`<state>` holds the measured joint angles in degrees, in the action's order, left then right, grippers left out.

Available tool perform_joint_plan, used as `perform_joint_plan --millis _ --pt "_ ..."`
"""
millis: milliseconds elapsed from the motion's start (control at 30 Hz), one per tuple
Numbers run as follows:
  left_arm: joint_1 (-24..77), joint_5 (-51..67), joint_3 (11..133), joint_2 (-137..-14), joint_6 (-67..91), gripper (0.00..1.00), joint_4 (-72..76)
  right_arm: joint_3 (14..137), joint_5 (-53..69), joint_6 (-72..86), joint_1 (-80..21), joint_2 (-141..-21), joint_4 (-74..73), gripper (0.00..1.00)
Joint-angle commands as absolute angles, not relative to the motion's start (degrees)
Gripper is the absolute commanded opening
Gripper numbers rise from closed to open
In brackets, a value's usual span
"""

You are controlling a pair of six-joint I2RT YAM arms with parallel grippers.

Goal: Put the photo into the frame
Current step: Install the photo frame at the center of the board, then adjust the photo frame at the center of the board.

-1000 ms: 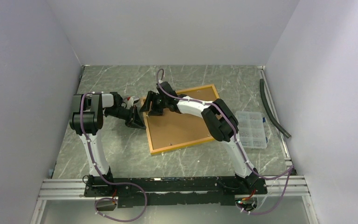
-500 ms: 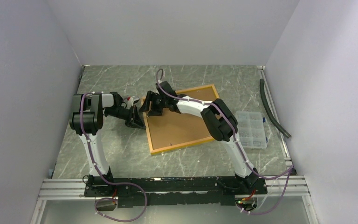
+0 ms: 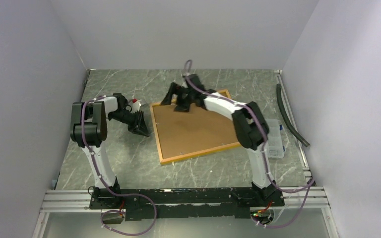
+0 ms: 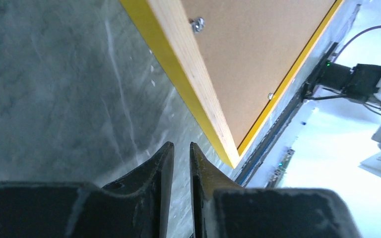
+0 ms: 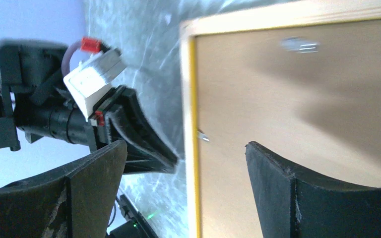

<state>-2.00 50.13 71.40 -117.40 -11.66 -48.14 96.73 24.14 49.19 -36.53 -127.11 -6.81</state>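
Frame point(image 3: 198, 153) lies flat, rear side up, on the grey marbled table point(image 3: 129, 153). It has a pale wood rim, a thin yellow edge and a matte brown backing board point(image 3: 193, 124). The left fingers point(image 4: 159, 171), black and tapered, sit just off the frame's left edge, barely parted and empty. The right fingers point(image 5: 94, 183) gape wide and empty over the frame's far left corner, having shifted there from its left edge.

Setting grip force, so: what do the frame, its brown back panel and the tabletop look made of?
Frame: pale unfinished wood, grain showing, yellow painted edge. Back panel: matte brown fibreboard, probably, finely speckled. Tabletop: grey marble-look, veined; stone or laminate unclear.
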Motion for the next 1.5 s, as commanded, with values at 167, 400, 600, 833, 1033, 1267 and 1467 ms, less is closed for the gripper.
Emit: perform_joint_plan --millis 167,400,600,833,1033,1267,1467 --pt "2.5 40.9 67.1 -108.1 -18.2 0.27 -48.8 75.6 8.6 42.9 -15.2 -101.7 -12.3 1.0" --pt "8.0 34.4 64.1 -107.1 -18.2 0.27 -46.4 71.1 5.8 39.9 -6.8 -101.5 -14.6 1.0" --pt "10.0 31.3 64.8 -106.6 -18.4 0.27 -46.1 74.4 6.6 39.4 -6.0 -108.1 -15.1 1.0" --pt "12.7 28.9 64.1 -107.2 -18.7 0.26 -44.7 76.1 8.9 39.7 -6.0 -112.3 -13.7 1.0" --pt "12.9 29.4 64.8 -107.7 -18.9 0.25 -45.1 74.8 12.8 39.6 -5.0 -108.3 -10.7 1.0" --pt "12.8 30.2 65.7 -108.0 -19.0 0.25 -45.4 77.0 12.1 40.0 -0.2 -108.7 -11.7 1.0" --pt "13.1 30.4 66.0 -108.0 -19.5 0.25 -45.6 79.5 13.8 41.0 -0.2 -114.0 -12.1 1.0"
